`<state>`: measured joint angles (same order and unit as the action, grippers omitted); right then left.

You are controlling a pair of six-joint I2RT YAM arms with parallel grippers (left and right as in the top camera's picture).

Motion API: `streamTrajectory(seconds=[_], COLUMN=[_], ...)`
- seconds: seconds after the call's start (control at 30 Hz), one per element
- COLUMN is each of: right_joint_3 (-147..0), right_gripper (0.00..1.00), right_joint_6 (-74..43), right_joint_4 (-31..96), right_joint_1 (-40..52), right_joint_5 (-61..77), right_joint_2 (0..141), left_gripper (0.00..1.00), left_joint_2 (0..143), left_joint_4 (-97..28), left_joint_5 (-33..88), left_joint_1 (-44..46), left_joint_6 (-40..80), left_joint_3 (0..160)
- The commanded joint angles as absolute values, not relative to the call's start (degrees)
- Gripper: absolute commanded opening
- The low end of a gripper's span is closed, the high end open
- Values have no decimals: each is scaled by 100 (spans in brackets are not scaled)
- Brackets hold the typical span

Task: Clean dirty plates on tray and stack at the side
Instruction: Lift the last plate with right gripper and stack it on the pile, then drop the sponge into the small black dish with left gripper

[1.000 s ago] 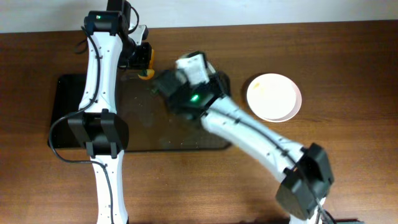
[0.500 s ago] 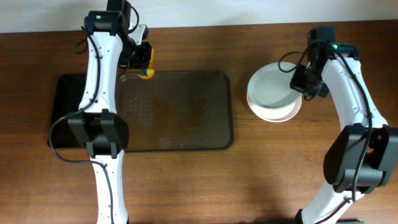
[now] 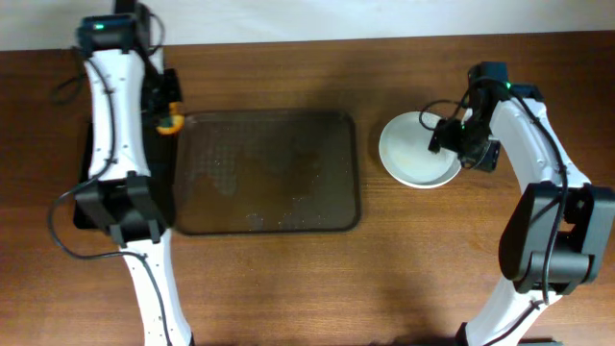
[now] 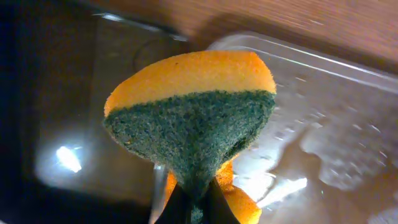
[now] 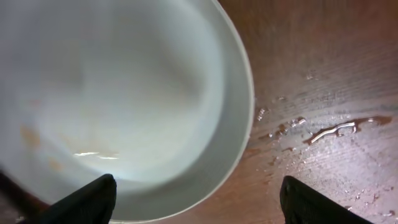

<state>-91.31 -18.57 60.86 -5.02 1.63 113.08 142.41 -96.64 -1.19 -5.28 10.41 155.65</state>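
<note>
1. The plates (image 3: 415, 161): white and round, lying on the bare wooden table (image 3: 288, 279) to the right of the tray (image 3: 354, 173), apart from its rim. From above only one outline shows, so how many lie stacked cannot be told. In the right wrist view the uppermost surface (image 5: 124, 93) is nearly plain white, with faint orange traces near its left side
2. The right gripper (image 3: 445, 137): poised over the right-hand part of the plates, jaws spread wide and holding nothing. In its own camera the two dark fingertips (image 5: 93, 199) stand at the lower corners, one over the plate's inner surface and the other over the table beyond the rim. The rim thus runs between them. Whether either tip touches the plate cannot be told
3. The water drops (image 5: 336, 129): scattered on the table just beside the plate's rim
4. The tray: large, dark and round-cornered, at the middle of the table, its floor wet and speckled with droplets
5. The left gripper (image 3: 165, 113): at the tray's upper left corner as seen from above, well apart from the plates and clamped on a sponge (image 3: 171, 122). In the left wrist view the sponge (image 4: 193, 124) is orange with a green scouring face, pinched at its lower end
6. The black tray (image 3: 163, 178): smaller, just beside the left side of the large tray and partly hidden under the left arm
</note>
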Motion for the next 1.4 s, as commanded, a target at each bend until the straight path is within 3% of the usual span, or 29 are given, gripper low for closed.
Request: streamTrajectory(seconds=[0.0, 0.13, 0.43, 0.47, 0.53, 0.57, 0.6, 0.77, 0.83, 1.1, 1.17, 1.23, 1.37], right_joint_3=[-9638, -9765, -9762, -9765, -9762, -9762, -9762, -9765, -9878, -11961, -12578, -13080, -13277], right_gripper=[86, 87, 89, 89, 89, 90, 90, 90, 92, 92, 92, 98, 98], right_joint_6=[-1820, -1820, -1817, -1817, -1820, -1820, -1820, -1817, -1697, -1520, -1520, -1522, -1527], right_joint_4=[6184, 6184, 6071, 6071, 6064, 6064, 6064, 6058, 6110, 7275, 7736, 8189, 8759], right_joint_1=[-176, 309, 600, 600, 598, 598, 598, 598, 600, 598, 598, 600, 600], right_joint_5=[261, 257, 257, 257, 257, 257, 257, 259, 287, 292, 276, 287, 757], right_joint_2=[10951, 10943, 10943, 10943, 10943, 10943, 10943, 10943, 10940, 10499, 10256, 9902, 9251], left_gripper=[0, 1, 1, 18, 81, 94, 99, 99, 99, 99, 99, 99, 99], left_joint_2=[14261, 14261, 14261, 14261, 14261, 14261, 14258, 14258, 13928, 12460, 12414, 12416, 12416], left_joint_4=[-9673, -9651, -8079, -8055, -8082, -8123, -8250, -9677, -9675, -9673, -9671, -9671, -9671], left_joint_5=[-919, -1638, -1367, -1293, -1282, -1282, -1284, -1271, -16, 327, 327, 325, 327], left_joint_1=[-773, -1002, -1341, -1341, -1341, -1341, -1341, -1326, -1271, -856, -856, -862, -862], left_joint_6=[1476, 1887, 1992, 1990, 1990, 1990, 1990, 1966, 1398, 1402, 1404, 1402, 1404], left_joint_3=[15638, 14774, 12446, 12431, 12438, 12462, 12562, 14724, 15351, 15681, 15681, 15679, 15679])
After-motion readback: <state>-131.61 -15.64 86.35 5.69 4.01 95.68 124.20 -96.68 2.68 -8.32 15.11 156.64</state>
